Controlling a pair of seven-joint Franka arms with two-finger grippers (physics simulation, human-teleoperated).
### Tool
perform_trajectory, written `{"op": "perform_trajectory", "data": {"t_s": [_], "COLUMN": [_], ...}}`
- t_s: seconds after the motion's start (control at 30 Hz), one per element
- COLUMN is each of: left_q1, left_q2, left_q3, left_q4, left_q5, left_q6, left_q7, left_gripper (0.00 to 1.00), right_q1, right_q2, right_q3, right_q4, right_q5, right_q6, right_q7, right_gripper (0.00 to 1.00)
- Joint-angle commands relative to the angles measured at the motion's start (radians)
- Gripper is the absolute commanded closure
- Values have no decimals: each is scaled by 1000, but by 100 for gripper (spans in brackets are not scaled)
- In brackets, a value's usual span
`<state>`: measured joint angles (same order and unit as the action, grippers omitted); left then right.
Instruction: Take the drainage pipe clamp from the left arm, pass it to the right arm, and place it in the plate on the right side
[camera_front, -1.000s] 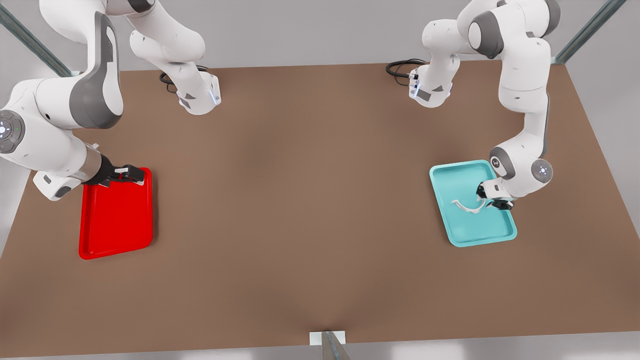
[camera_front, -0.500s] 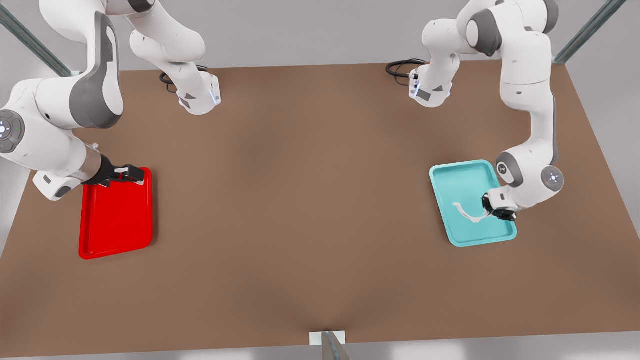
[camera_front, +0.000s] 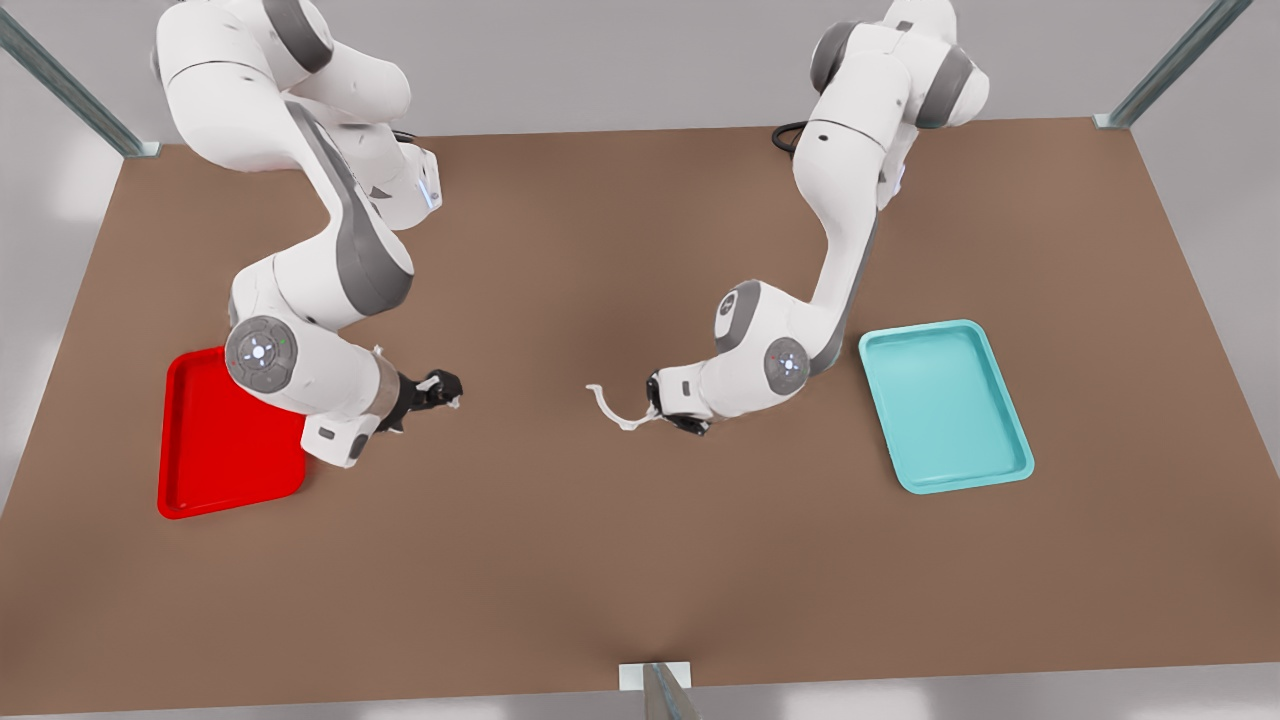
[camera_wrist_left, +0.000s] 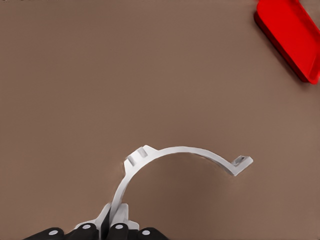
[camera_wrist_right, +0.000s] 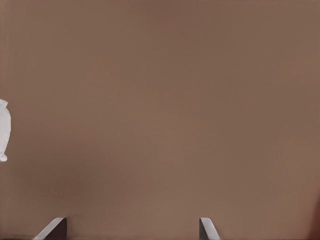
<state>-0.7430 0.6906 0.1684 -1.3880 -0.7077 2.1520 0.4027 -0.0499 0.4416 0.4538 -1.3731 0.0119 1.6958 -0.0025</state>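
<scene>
The drainage pipe clamp (camera_front: 608, 404), a thin white half-ring with a tab at each end, hangs over the middle of the brown table. My left gripper (camera_front: 657, 404) is shut on one end of it and comes in from the front view's right. The left wrist view shows the clamp (camera_wrist_left: 170, 152) arching away from the left gripper (camera_wrist_left: 112, 226). My right gripper (camera_front: 449, 391) is open and points at the clamp from the front view's left, a gap away. Its fingertips (camera_wrist_right: 56, 228) stand apart with nothing between them. The red plate (camera_front: 212, 455) lies behind the right arm.
A teal tray (camera_front: 945, 405) lies on the table at the front view's right with nothing in it. The red plate (camera_wrist_left: 292, 35) also appears far off in the left wrist view. A small white shape (camera_wrist_right: 3, 131) shows at the edge of the right wrist view.
The left gripper has lifted the clamp out of the teal tray and carried it to the table's middle. The right gripper has moved from the red plate's far edge toward the middle.
</scene>
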Motion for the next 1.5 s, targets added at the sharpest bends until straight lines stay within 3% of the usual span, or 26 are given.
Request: {"op": "perform_trajectory", "data": {"t_s": [0.0,0.13,0.9,0.93,1.07,1.2,1.23,1.27,1.47], "left_q1": [-21,-55,-67,-67,-67,-65,-65,-75,-64], "left_q2": [13,9,12,12,13,13,13,13,1], "left_q3": [-6,-6,-7,-7,-7,-9,-9,-9,2], "left_q4": [26,35,38,38,40,41,44,44,46], "left_q5": [-30,-22,-13,-13,-13,-13,-13,-12,-6], "left_q6": [101,101,101,101,101,101,103,156,170], "left_q7": [-822,-832,-812,-812,-806,-808,-803,-792,-797], "left_gripper": [79,79,79,79,79,79,45,0,0], "right_q1": [1,21,85,88,96,97,97,97,91], "right_q2": [32,127,230,235,239,241,239,239,239], "right_q3": [43,118,152,152,152,154,152,154,154], "right_q4": [-11,-11,-50,-50,-50,-50,-50,-50,-46], "right_q5": [3,2,-3,-6,-6,-6,-6,-6,-6], "right_q6": [134,258,320,321,321,337,337,337,335], "right_q7": [6,6,-77,-77,-76,-76,-76,-76,-73], "right_gripper": [0,0,1,4,43,67,70,70,72]}}
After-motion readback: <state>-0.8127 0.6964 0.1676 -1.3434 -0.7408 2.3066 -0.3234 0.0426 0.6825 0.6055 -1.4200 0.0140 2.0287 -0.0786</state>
